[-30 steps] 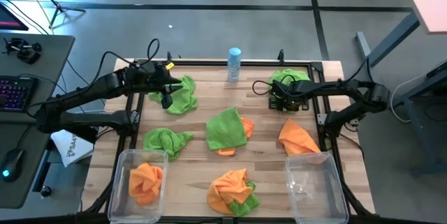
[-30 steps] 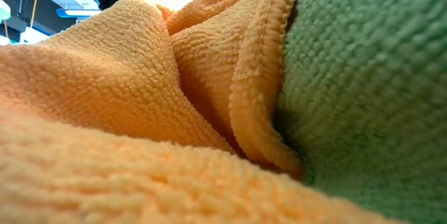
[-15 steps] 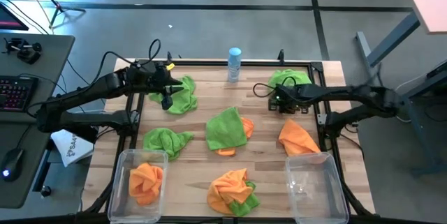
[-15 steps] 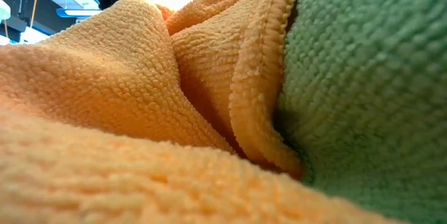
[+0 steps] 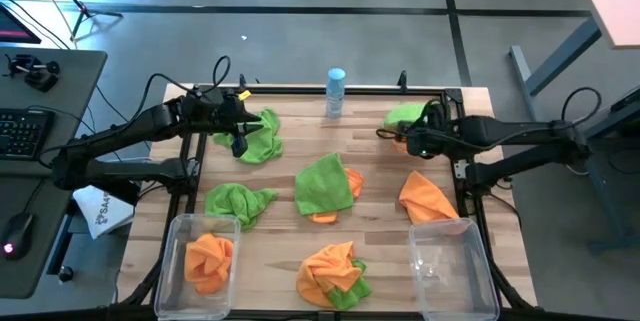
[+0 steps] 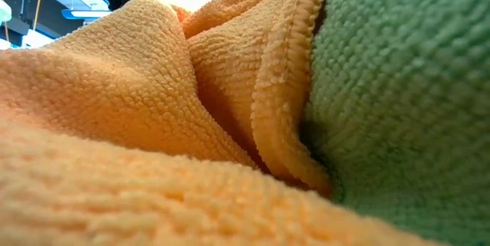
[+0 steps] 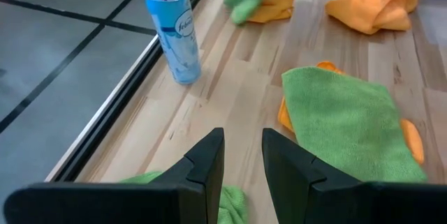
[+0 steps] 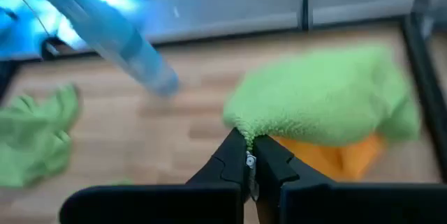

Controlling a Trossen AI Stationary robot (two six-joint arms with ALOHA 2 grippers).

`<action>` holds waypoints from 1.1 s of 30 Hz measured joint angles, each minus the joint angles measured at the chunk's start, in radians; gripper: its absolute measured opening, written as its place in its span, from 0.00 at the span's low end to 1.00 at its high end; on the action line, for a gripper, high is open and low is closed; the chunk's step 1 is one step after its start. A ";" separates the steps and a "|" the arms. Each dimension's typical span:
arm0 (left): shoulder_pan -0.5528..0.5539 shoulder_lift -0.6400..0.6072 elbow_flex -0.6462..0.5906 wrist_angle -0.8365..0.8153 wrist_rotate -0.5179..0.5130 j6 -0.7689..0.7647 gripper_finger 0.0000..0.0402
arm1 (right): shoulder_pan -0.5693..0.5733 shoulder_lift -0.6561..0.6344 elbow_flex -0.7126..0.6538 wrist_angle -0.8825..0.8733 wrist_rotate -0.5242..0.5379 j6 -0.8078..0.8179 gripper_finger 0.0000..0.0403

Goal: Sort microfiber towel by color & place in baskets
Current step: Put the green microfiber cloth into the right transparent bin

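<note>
Two clear baskets sit at the near corners of the wooden surface (image 5: 280, 261) — the left basket (image 5: 176, 229) holds an orange towel (image 5: 208, 259), the right basket (image 5: 484, 271) holds nothing. Between them at the near edge lies an orange-and-green heap (image 5: 333, 271), which fills the low view with orange (image 6: 115, 123) and green (image 6: 406, 100) pile. Farther in, a crumpled green towel (image 5: 238, 201) lies toward the left edge, a flat green towel (image 5: 323, 183) over an orange one (image 5: 352, 181) sits mid-surface, and a folded orange towel (image 5: 427, 196) lies toward the right edge. Toward the far left corner, the left tool (image 5: 238, 143) hangs over a green towel (image 5: 262, 133), its fingers (image 7: 207, 155) a little apart with nothing between them. Toward the far right corner, the right tool (image 5: 412, 143) has its fingers pressed together on the hem of a green towel (image 8: 321, 98) — this lies over an orange one (image 8: 335, 155). A blue-and-white spray bottle (image 5: 335, 91) stands at the far edge.
</note>
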 joint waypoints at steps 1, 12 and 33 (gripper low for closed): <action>0.000 0.000 0.000 0.000 0.000 0.000 0.22 | 0.016 0.013 0.052 -0.040 0.041 -0.001 0.00; 0.000 0.000 0.000 0.000 -0.002 -0.002 0.22 | 0.154 0.163 0.517 -0.354 0.251 -0.119 0.00; 0.000 0.000 -0.070 -0.002 -0.003 -0.004 0.22 | 0.459 0.211 1.028 -0.363 0.252 -0.525 0.00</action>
